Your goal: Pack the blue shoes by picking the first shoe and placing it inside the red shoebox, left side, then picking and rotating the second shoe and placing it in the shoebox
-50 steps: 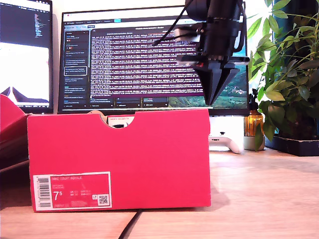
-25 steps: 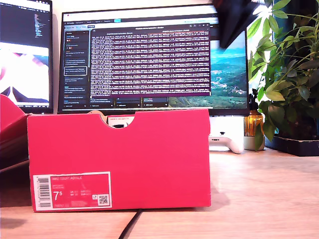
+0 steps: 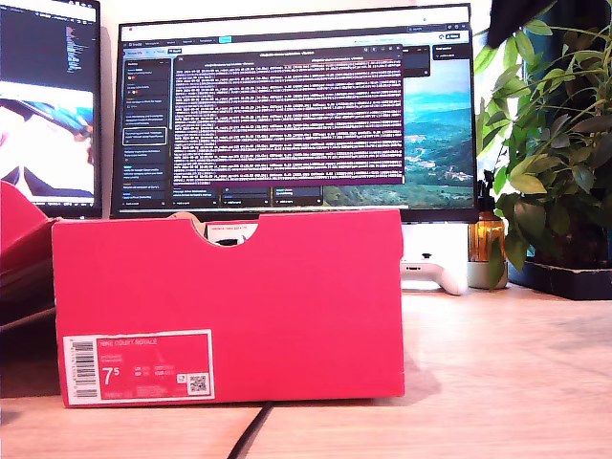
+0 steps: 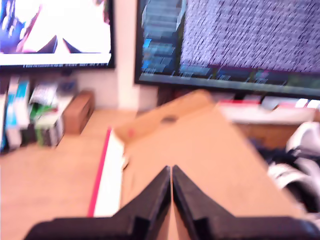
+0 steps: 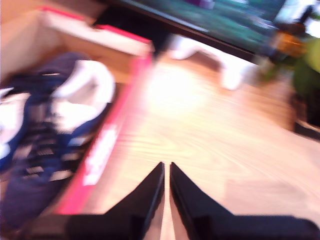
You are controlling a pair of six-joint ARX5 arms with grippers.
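Observation:
The red shoebox stands in the foreground of the exterior view, its notch and white 7.5 label facing the camera. In the blurred second wrist view the blue shoes lie inside the box, behind its red wall. My second gripper is shut and empty, hanging over bare wood beside the box. My first gripper is also shut and empty, above a brown cardboard flap with a red edge. A white and dark bit of shoe shows past the flap.
Two monitors stand behind the box. A leafy plant, an amber bottle and a white controller sit at the exterior view's right. A red lid lies at its left. A dark cable runs under the box.
The arm that hung over the box's end at the exterior view's right rose and swung right, out of the picture. Only a dark shape remains at the top right corner. The box has not moved.

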